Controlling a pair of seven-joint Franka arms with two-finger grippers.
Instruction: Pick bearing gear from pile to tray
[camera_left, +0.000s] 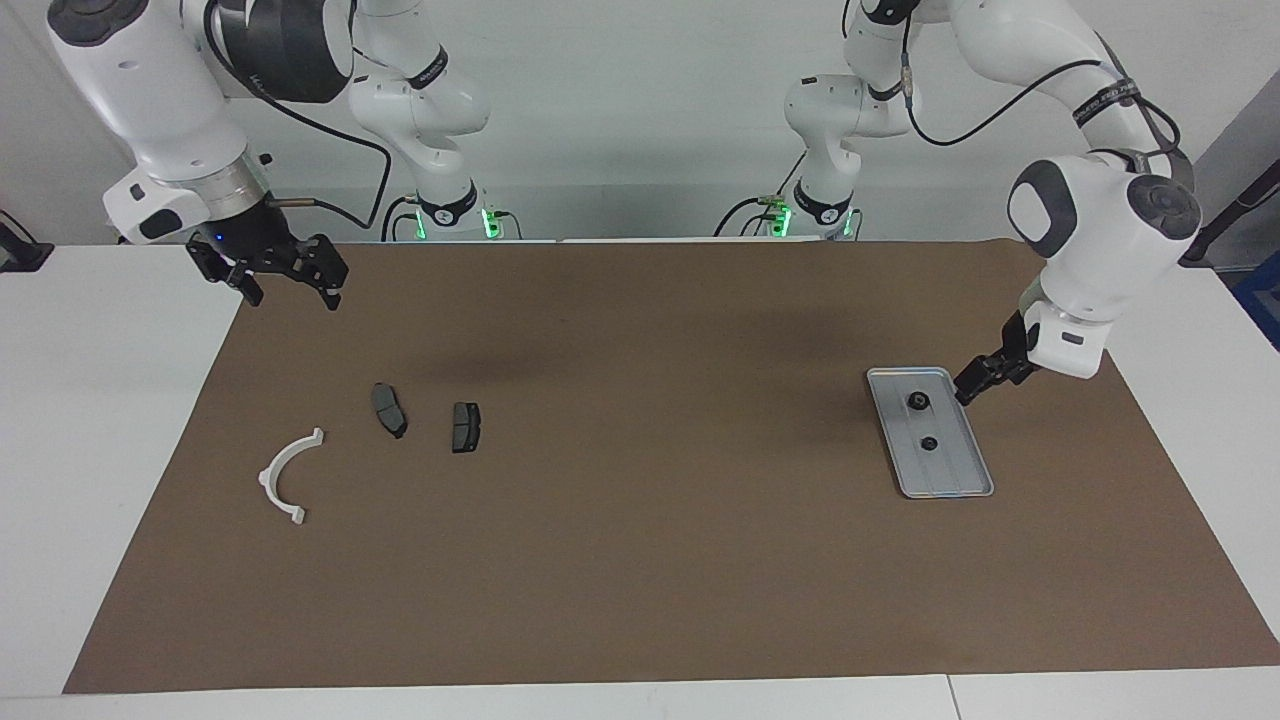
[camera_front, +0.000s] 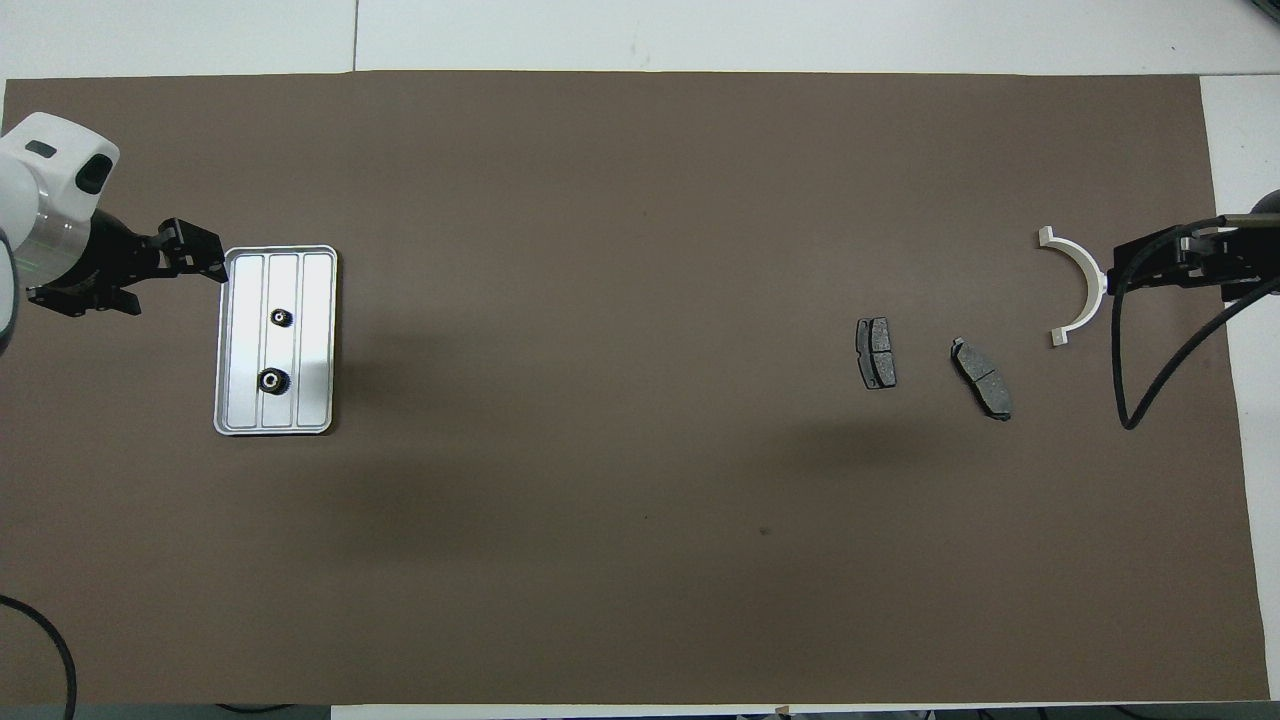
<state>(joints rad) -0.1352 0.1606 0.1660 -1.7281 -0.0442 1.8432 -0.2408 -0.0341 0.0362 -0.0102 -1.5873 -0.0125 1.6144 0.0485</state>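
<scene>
Two small black toothed gears (camera_front: 272, 349) lying apart along the middle groove of the tray (camera_front: 318, 345), a flat silver metal rectangle with rounded corners and a low rim at the left arm's end of the brown mat (camera_front: 640, 500), likely so the ridges stop them rolling. Left gripper (camera_left: 978, 382) raised just beside the tray's rim, jaws released and empty, judged clear of the drop; right gripper (camera_left: 290, 275) waiting with jaws spread, up over the mat's edge. Remaining: white curved plastic bracket (camera_left: 288, 474) and two dark, flat brake pads (camera_left: 428, 418), matte and separate.
</scene>
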